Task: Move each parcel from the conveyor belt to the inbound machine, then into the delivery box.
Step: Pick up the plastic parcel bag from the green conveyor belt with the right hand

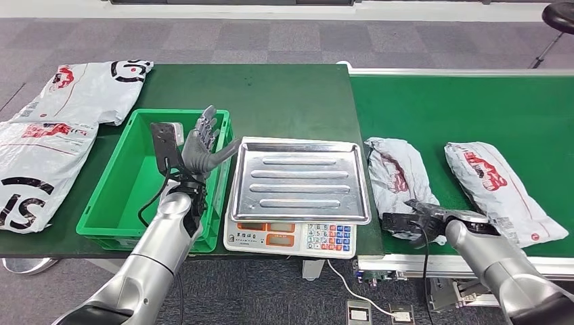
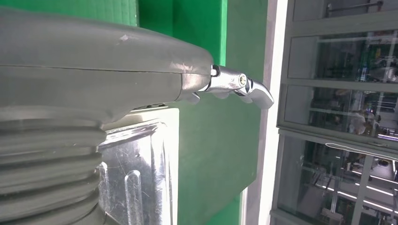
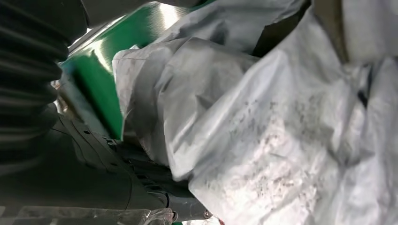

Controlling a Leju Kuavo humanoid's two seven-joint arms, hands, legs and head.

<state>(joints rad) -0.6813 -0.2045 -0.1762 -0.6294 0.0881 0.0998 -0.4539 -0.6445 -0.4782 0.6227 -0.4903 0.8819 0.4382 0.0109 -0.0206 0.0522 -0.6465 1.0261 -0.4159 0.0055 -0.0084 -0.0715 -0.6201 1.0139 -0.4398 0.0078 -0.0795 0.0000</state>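
Note:
Two grey plastic parcels lie on the green conveyor belt [image 1: 474,108]. My right hand [image 1: 414,221] grips the near end of the left parcel [image 1: 396,169], whose crumpled film [image 3: 263,122] sits close against the hand in the right wrist view. This parcel still lies on the belt. The second parcel [image 1: 497,184] lies to its right, untouched. The inbound machine, a scale with a steel tray [image 1: 298,177], stands bare between the belt and the green delivery box [image 1: 125,193]. My left hand [image 1: 202,145] hovers above the box's right wall, fingers spread, holding nothing.
Two large white printed bags [image 1: 88,88] [image 1: 30,162] lie on the dark green table left of the box. The scale's keypad [image 1: 325,237] faces me. Cables and floor sockets [image 1: 379,313] lie below the table's front edge. The steel tray [image 2: 136,173] shows beside my left thumb.

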